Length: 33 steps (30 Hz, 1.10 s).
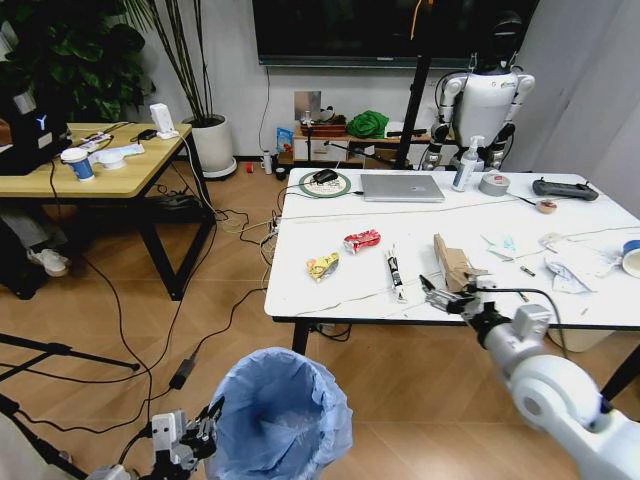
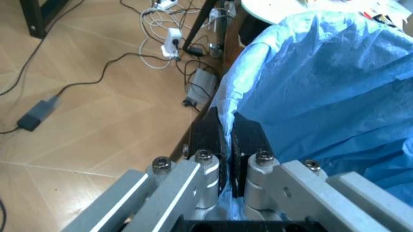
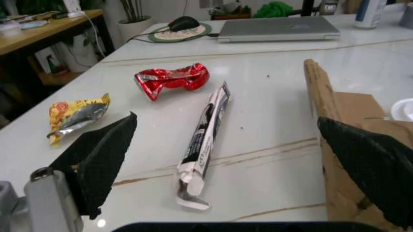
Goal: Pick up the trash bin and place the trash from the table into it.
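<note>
Now white tube [image 3: 201,145] lies between open right fingers [image 3: 96,159]

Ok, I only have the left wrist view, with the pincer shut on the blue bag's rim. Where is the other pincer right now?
Observer: The right pincer is open, low over the near edge of the white marble-look table, holding nothing.
Operator: What lies in front of its fingers?
Observer: A squeezed white-and-black tube, flat on the tabletop and untouched.
Operator: And where is my bin relative to that table?
Observer: The round bin lined with a light-blue plastic bag is short of the table's near edge, lower than the tabletop and to the left of the right pincer.
</note>
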Tool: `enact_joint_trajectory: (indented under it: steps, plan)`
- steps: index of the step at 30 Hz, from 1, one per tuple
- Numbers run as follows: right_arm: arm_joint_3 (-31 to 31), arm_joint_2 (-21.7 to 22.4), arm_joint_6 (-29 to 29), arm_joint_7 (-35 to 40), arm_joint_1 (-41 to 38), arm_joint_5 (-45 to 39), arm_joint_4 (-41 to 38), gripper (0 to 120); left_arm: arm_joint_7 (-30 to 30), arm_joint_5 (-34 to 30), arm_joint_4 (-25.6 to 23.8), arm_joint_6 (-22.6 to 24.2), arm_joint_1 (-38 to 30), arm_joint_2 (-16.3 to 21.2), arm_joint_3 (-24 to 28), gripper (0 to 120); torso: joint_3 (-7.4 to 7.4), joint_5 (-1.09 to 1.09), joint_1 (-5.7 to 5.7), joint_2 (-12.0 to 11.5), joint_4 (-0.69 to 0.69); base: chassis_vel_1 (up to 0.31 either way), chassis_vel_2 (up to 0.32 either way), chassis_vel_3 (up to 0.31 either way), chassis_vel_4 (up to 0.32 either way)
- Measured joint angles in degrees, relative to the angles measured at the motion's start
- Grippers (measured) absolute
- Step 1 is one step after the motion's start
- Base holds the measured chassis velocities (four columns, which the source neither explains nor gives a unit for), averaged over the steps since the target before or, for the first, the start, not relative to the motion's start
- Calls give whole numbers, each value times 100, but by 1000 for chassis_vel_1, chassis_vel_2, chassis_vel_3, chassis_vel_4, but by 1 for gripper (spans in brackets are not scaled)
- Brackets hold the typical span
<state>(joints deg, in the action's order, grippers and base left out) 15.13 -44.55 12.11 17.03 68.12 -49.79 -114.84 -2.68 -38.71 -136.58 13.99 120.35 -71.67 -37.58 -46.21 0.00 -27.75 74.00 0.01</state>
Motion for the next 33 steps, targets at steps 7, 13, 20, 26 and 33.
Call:
enact_joint_trajectory:
  steps: [7,13,20,26,33]
  plan:
    - [-525,-192,2,-31,-626,-179,363,100,-11,0,-21,1,16,-31,-148,0,1,-1,0,0,0,0,0,0,0]
    - [-956,-375,44,9,-1030,-208,731,100,-16,12,-21,13,33,-48,-139,0,0,-1,0,0,-1,0,0,0,0]
    - [-1497,-591,125,114,-1524,-180,1191,100,-28,-46,-55,21,89,53,-216,0,0,0,0,0,0,0,0,0,0]
    - [-1748,-698,148,126,-1770,-70,1547,100,-82,-229,-73,60,94,92,-257,0,0,-1,0,0,0,0,0,0,0]
    - [-1805,-717,151,116,-1851,-18,1764,100,-97,-298,-59,102,97,262,-271,0,0,-1,0,0,0,0,0,0,0]
